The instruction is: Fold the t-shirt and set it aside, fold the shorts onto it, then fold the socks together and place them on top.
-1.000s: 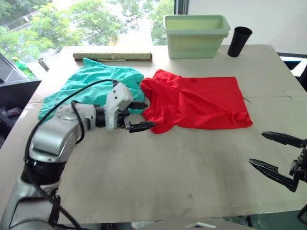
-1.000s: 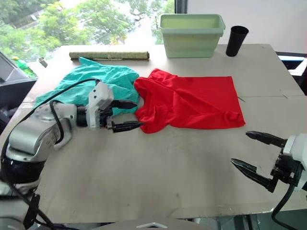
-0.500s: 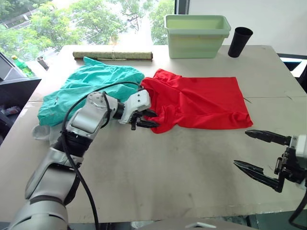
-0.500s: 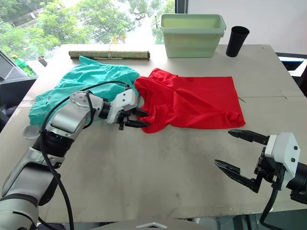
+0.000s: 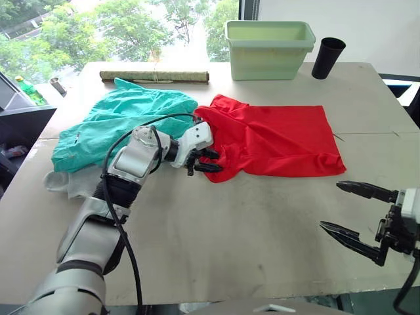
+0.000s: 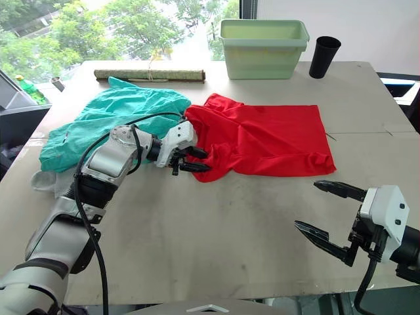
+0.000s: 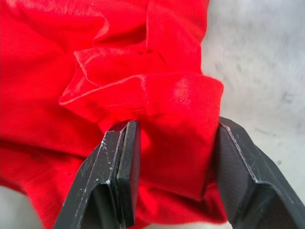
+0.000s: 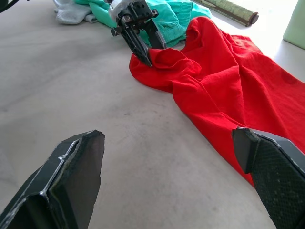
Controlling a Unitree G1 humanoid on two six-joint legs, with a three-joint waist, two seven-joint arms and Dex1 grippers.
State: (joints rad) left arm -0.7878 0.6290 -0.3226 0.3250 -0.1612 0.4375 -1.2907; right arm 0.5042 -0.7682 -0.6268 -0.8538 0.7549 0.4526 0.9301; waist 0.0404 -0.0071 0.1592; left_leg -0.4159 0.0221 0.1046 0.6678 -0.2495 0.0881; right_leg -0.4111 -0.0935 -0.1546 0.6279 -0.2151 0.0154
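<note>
Two grippers parted: left gripper (image 5: 209, 161) straddled the shirt's (image 5: 275, 141) bunched corner, unclamped; right gripper (image 5: 361, 211) idle near the table's (image 5: 230, 243) front edge. Risked pinching several layers, dragging everything.

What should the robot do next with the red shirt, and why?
Probably close the left gripper on the bunched corner of the t-shirt. Its fingers are open with a fold of red cloth sitting between them, so pinching comes first. The right gripper hangs open over bare table, away from the cloth.
</note>
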